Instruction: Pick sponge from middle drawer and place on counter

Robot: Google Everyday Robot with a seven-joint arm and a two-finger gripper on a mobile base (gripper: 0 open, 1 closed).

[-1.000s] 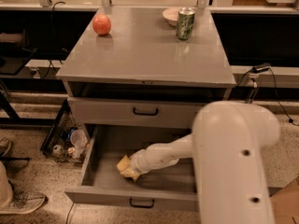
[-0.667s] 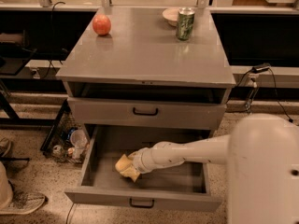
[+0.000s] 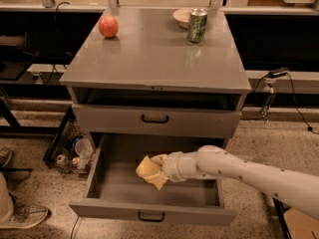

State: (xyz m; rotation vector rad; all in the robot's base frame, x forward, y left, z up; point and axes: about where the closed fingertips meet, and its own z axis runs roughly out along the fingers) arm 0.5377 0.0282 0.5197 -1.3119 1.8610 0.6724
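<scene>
The middle drawer (image 3: 114, 210) is pulled out at the bottom of the grey cabinet. My white arm reaches into it from the right. My gripper (image 3: 157, 170) is over the drawer's left-centre floor, shut on the pale yellow sponge (image 3: 147, 170). The sponge looks held slightly above the drawer floor, and part of it is hidden by the gripper. The counter (image 3: 154, 59) is the cabinet's flat grey top, well above the gripper.
A red apple (image 3: 108, 26) sits on the counter at the back left, with a green can (image 3: 197, 25) and a pale bowl (image 3: 182, 16) at the back right. A closed taller-fronted drawer (image 3: 154, 119) lies above the open one. Clutter (image 3: 75, 151) sits on the floor to the left.
My arm's big upper link has swung out of the foreground to the right. The gripper and sponge have shifted slightly right and up inside the drawer.
</scene>
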